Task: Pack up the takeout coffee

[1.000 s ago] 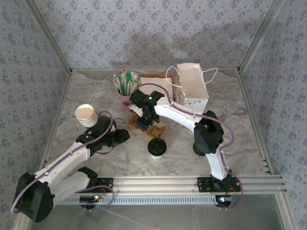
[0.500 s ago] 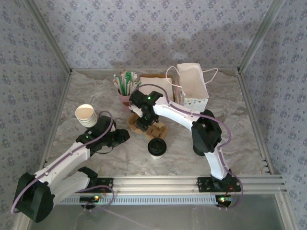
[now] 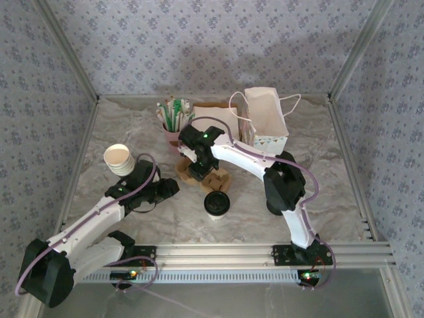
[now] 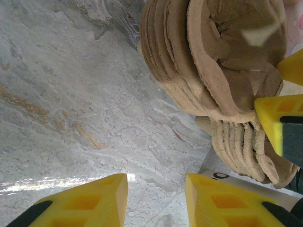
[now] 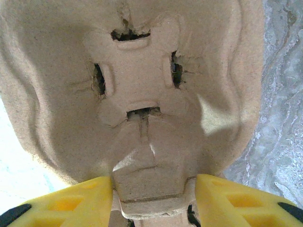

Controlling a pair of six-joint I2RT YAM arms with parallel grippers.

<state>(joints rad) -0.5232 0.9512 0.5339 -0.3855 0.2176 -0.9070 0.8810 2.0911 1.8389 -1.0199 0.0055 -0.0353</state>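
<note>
Table (image 3: 331, 179): grey-white marble pattern. Resting on it: lidded coffee cup (image 3: 216, 205) at front centre, upright; pulp cup carriers (image 3: 220, 179), stacked, just behind it. Toward the back stand a pink cup of sticks (image 3: 172, 136) and a white paper bag (image 3: 268, 122). Stack of lidless paper cups (image 3: 119, 159) at left, upright.

Pulp carriers (image 4: 180, 56), lidless cups (image 3: 119, 159), straw cup (image 3: 171, 136)
</note>
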